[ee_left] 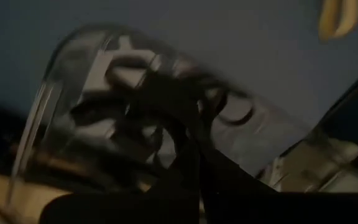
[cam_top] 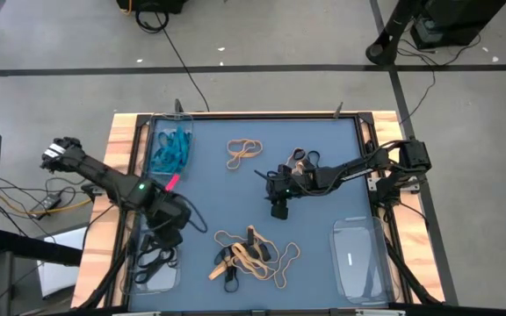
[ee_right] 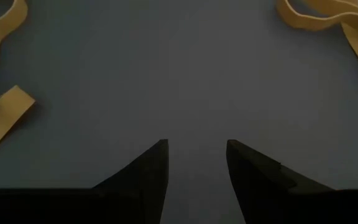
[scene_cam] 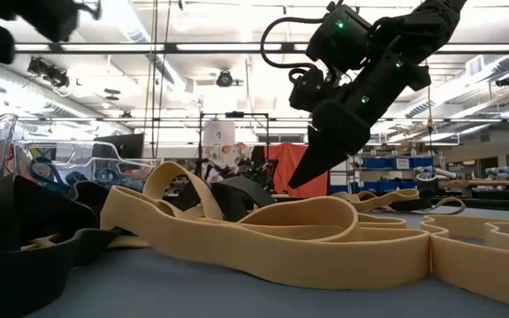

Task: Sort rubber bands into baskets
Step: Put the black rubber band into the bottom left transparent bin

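Note:
My left gripper (cam_top: 169, 233) is shut on a black rubber band (ee_left: 166, 102) over the near-left clear basket (cam_top: 139, 272), which holds more black bands. The far-left basket (cam_top: 158, 132) holds teal bands (cam_top: 170, 151). The near-right basket (cam_top: 358, 259) shows no bands. Tan bands (cam_top: 244, 151) lie on the blue mat at the far middle. A mixed tan and black heap (cam_top: 253, 254) lies at the near middle. My right gripper (cam_top: 279, 207) hangs open above the bare mat at the table's middle, its fingers (ee_right: 157, 162) slanting down with nothing between them. My left gripper pinches the black rubber band between its two shut fingers (ee_left: 197, 180), which come from above and point steeply down. The band (ee_left: 182, 124) runs from the fingertips down toward the basket's black bands. Blur and darkness hide which part of the loop is held.
A small tan and black heap lies far right of centre, beside the right arm. In the low view, tan bands (scene_cam: 281, 230) and black bands (scene_cam: 25, 234) fill the foreground. Wooden frame rails (cam_top: 117, 140) border the mat. Bare mat lies between the heaps.

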